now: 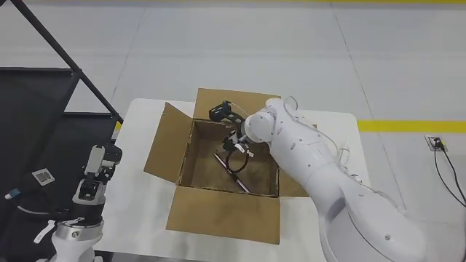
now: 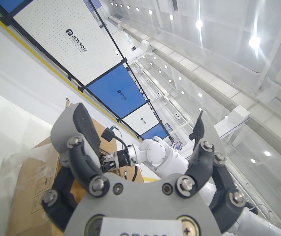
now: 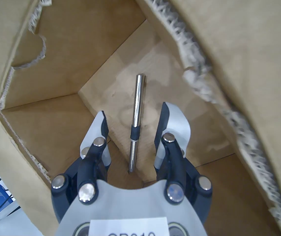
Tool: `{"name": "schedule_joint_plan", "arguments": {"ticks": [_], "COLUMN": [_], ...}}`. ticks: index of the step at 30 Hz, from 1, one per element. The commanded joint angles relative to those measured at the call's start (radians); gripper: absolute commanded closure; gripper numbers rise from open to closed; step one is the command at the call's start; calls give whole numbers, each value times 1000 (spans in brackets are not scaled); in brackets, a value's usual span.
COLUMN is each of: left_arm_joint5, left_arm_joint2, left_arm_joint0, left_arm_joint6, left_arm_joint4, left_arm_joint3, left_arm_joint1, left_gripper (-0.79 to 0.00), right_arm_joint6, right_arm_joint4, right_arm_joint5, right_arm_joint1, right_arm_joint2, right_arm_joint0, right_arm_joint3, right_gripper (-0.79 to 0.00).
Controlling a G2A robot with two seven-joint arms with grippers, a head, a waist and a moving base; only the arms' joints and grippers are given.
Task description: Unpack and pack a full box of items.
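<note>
Fingers (image 3: 172, 124) of the right gripper (image 3: 134, 111) are standing apart, empty, at the mouth of the open cardboard box (image 1: 164, 142), which is sitting on the white table (image 1: 138, 189). Below them a slim metal rod (image 3: 138, 99) is lying flat on the box floor, lined up with the gap. Meanwhile the left gripper (image 2: 140, 116) is hovering beside the box, fingers likewise spread, holding nothing. Likely hazards: the round rod rolling away as the grip is closing, fingertips jamming against the cardboard floor, or the arm snagging a flap

Brown cardboard box (image 1: 222, 215), flaps open; slim silver rod (image 3: 137, 99), black-banded, flat on its floor
</note>
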Motion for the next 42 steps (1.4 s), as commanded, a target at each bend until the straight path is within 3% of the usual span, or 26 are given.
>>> {"name": "schedule_joint_plan", "arguments": {"ticks": [1, 7, 14, 19, 23, 27, 30, 36, 42], "left_arm_joint5": [0, 0, 0, 0, 0, 0, 0, 0, 0], "left_arm_joint2": [0, 0, 0, 0, 0, 0, 0, 0, 0], "left_arm_joint0": [0, 0, 0, 0, 0, 0, 0, 0, 0], "left_arm_joint6": [0, 0, 0, 0, 0, 0, 0, 0, 0], "left_arm_joint4": [0, 0, 0, 0, 0, 0, 0, 0, 0], "left_arm_joint3": [0, 0, 0, 0, 0, 0, 0, 0, 0], "left_arm_joint1": [0, 0, 0, 0, 0, 0, 0, 0, 0], "left_gripper": [-785, -785, -785, -785, -785, -785, -785, -785, -785], "right_arm_joint6": [-15, -80, -113, -123, -115, -60, -8, 54, 112], "right_arm_joint4": [1, -13, -47, -105, -200, -356, -472, -680, -809], "right_arm_joint5": [-31, -94, -96, -42, 100, 318, 460, 724, 925], "right_arm_joint1": [13, 59, 138, 233, 338, 444, 498, 545, 559], "right_arm_joint2": [10, 37, 82, 155, 279, 469, 610, 800, 919], "right_arm_joint0": [0, -11, -53, -135, -280, -526, -721, -996, -1148], "right_arm_joint3": [-4, -55, -216, -446, -755, -1153, -1411, -1721, -1861], "right_gripper": [-677, -785, -785, -785, -785, -785, -785, -785, -785]}}
